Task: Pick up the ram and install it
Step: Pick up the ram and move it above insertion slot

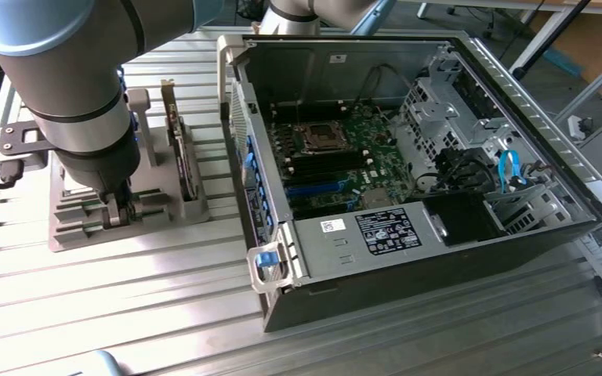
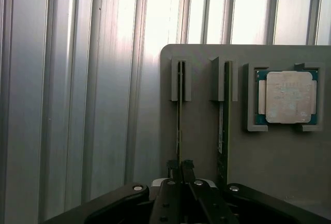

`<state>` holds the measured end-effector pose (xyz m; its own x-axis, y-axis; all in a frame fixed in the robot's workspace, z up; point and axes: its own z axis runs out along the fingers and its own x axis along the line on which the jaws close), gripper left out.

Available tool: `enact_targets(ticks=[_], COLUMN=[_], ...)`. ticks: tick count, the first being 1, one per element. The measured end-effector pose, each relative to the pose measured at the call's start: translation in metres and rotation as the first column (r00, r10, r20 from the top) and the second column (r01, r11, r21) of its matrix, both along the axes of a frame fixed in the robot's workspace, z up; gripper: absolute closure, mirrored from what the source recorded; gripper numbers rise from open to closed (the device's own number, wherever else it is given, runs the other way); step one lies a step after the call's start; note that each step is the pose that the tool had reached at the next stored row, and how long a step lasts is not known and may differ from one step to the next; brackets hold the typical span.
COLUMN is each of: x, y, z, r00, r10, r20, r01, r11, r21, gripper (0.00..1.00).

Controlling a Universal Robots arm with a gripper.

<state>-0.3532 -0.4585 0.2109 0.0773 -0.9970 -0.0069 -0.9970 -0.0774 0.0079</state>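
1. On the grey holder [image 1: 71, 235], at the exterior view's left: found the gripper [image 1: 121, 210] down among the slots, well apart from the open computer case [image 1: 312, 243].
2. In the wrist view: located the ram [image 2: 179, 110] standing on edge in its slot, with a second stick [image 2: 221, 131] just beside it and the processor chip [image 2: 287, 97] in its own pocket farther over.
3. Read the fingers [image 2: 188, 168] as narrow, pinching the middle of the ram from both faces; no gap seen between them and the board.
4. Judged as the step in hand: securing the pinch on the ram, not yet raised from its slot.
5. For a good grasp: press on flat board faces, centre the stick between the fingers, and square the wrist with the slot line to avoid wedging against the slot walls.
6. Risks, as judged: hold at the middle only, hence possible tilt; contact with the neighbouring stick if skewed.
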Motion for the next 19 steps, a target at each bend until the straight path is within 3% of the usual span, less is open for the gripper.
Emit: enact_targets(ticks=[9,19], x=[0.0,0.0], y=[0.0,0.0], z=[0.0022,0.0143], r00=[1.0,1.0], r10=[0.0,0.0], r20=[0.0,0.0001], r01=[0.0,0.0], r11=[1.0,1.0], r21=[0.0,0.0001], gripper=[0.88,0.88])
